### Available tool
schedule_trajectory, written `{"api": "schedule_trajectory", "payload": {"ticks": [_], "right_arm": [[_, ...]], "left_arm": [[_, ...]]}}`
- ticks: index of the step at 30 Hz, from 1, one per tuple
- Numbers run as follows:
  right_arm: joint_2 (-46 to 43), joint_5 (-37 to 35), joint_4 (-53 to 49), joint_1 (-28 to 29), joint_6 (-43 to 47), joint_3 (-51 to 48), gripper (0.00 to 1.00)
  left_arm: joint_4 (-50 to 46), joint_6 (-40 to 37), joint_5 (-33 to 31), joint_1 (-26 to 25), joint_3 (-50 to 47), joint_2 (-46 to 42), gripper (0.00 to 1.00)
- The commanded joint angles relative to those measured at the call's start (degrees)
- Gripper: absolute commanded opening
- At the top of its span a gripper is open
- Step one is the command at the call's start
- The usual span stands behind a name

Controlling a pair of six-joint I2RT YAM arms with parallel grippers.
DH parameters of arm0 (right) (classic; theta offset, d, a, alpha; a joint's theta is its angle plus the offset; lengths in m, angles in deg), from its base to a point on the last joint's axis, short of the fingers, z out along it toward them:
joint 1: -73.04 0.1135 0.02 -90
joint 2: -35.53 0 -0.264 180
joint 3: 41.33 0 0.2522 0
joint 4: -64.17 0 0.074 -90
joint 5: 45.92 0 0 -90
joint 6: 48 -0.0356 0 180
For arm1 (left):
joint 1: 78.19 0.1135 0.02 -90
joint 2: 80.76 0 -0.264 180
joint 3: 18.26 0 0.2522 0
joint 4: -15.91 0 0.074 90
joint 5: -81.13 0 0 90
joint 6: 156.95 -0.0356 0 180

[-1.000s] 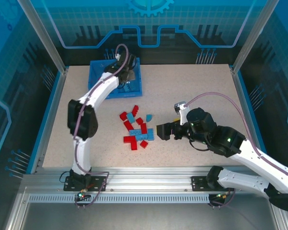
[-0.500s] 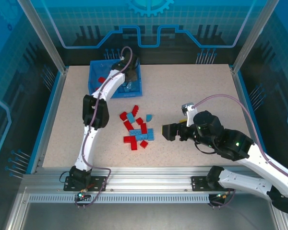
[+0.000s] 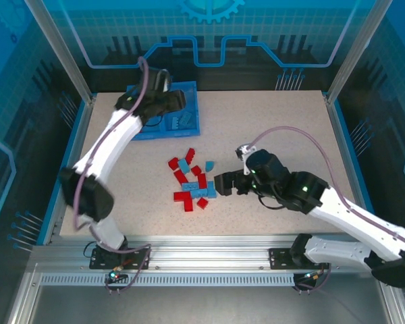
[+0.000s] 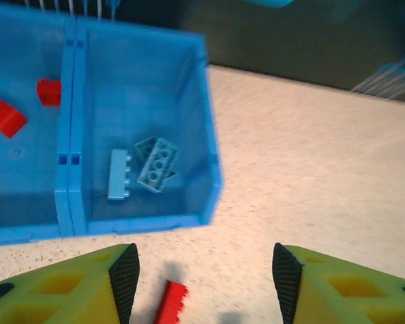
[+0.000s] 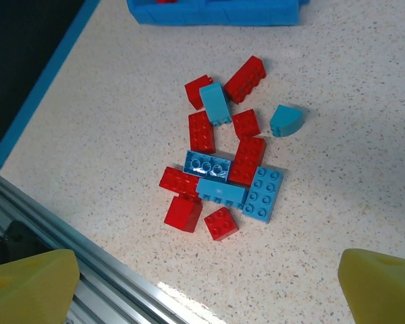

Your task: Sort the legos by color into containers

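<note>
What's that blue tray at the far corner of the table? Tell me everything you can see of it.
The blue bin is a shallow rectangular tub of smooth, glossy plastic. It stands flat on the speckled table near its far left corner. A middle wall splits it into two open compartments. In the left one two red bricks show; the right one holds three light blue bricks lying close together. The left claw, open, does not touch it.

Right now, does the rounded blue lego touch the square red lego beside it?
Apart. The right wrist view shows a strip of bare table between the rounded blue lego and the square red lego.
</note>
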Motion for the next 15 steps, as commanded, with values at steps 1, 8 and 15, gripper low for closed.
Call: {"api": "schedule_trajectory", "payload": {"ticks": [1, 8, 15], "right_arm": [[5.45, 0.45, 0.42, 1.3, 2.53, 4.72, 1.0], [19.61, 1.27, 2.35, 1.52, 5.16, 11.45, 1.0], [30.97, 0.4, 2.44, 1.31, 7.57, 17.54, 1.0]], "left_arm": [[3.94, -2.94, 3.09, -1.77, -9.05, -14.16, 0.6], [-3.55, -8.72, -0.87, -1.87, -23.7, -34.2, 0.67], [-9.07, -3.07, -3.67, -1.84, -34.67, -42.61, 0.81]]}}
